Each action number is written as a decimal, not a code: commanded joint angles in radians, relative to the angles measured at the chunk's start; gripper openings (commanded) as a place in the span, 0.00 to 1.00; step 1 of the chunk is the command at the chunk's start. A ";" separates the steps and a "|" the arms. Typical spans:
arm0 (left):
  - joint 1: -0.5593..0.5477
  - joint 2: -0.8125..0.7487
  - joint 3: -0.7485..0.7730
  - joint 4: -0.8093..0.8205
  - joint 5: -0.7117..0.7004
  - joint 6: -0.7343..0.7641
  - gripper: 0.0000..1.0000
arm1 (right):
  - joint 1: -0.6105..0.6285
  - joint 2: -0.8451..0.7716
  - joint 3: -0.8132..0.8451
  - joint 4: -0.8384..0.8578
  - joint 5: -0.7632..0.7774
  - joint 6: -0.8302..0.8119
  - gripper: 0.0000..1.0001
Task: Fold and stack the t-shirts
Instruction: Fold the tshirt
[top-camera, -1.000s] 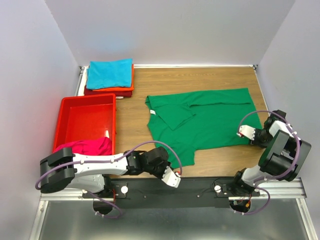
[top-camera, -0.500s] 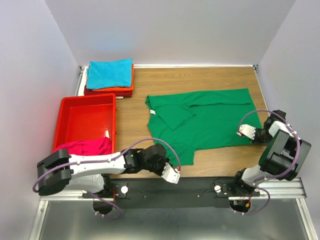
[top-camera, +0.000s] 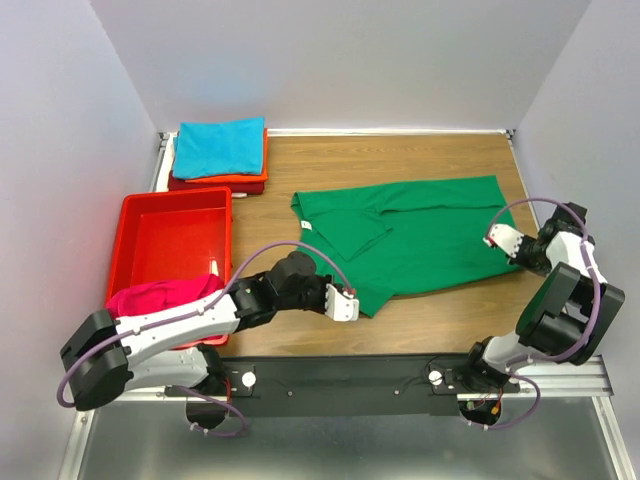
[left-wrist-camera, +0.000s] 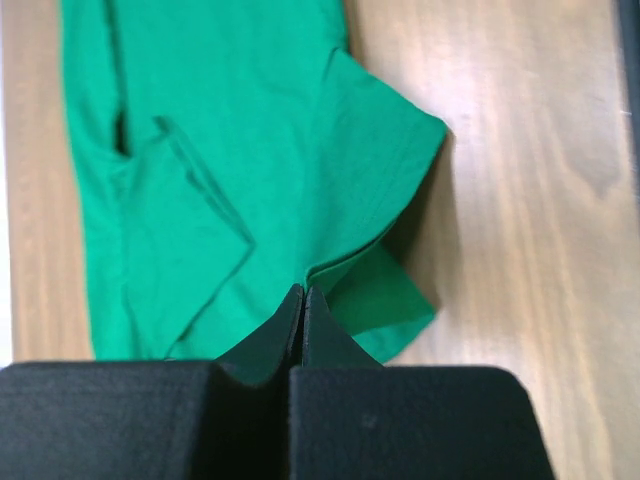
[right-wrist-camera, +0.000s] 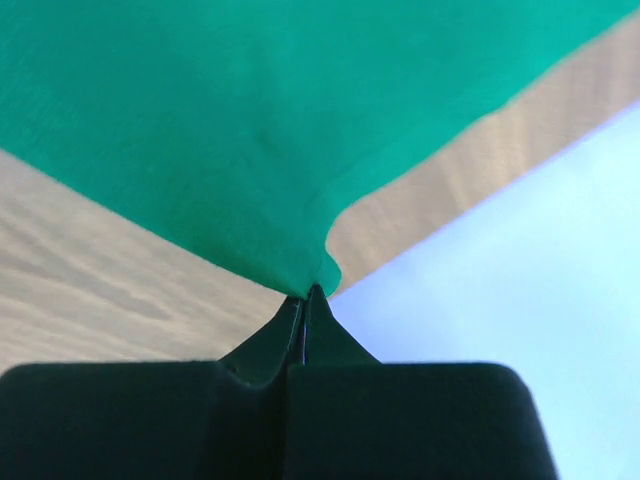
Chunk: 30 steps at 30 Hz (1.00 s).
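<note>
A green t-shirt (top-camera: 420, 235) lies spread on the wooden table, neck and white label to the left, far sleeve folded over its chest. My left gripper (top-camera: 349, 303) is shut, its tips (left-wrist-camera: 302, 290) pinching the edge of the near sleeve (left-wrist-camera: 385, 200) and holding it up off the table. My right gripper (top-camera: 494, 238) is shut on the shirt's near right hem corner (right-wrist-camera: 310, 270), which puckers up to its tips (right-wrist-camera: 310, 292). A teal t-shirt (top-camera: 220, 147) tops a folded stack over orange (top-camera: 262, 168) and dark red (top-camera: 215, 186) ones at the back left. A magenta t-shirt (top-camera: 165, 295) is bunched at the near end of the tray.
A rigid red plastic tray (top-camera: 175, 240) stands at the left, between the stack and the left arm. White walls close in the table at the back, left and right. Bare wood (top-camera: 450, 310) shows near the shirt's front edge.
My left arm lifted the shirt's near sleeve and carried it away from the table's near edge. My right gripper closed on the hem corner and drew it up and towards the back right.
</note>
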 joint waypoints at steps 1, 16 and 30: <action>0.042 -0.030 0.032 0.056 0.020 -0.001 0.00 | -0.009 0.024 0.069 -0.029 -0.083 0.102 0.01; 0.151 0.008 0.129 0.092 -0.023 0.097 0.00 | -0.009 0.113 0.182 -0.034 -0.167 0.272 0.00; 0.279 0.264 0.288 0.129 0.016 0.190 0.00 | -0.007 0.254 0.281 0.007 -0.218 0.441 0.01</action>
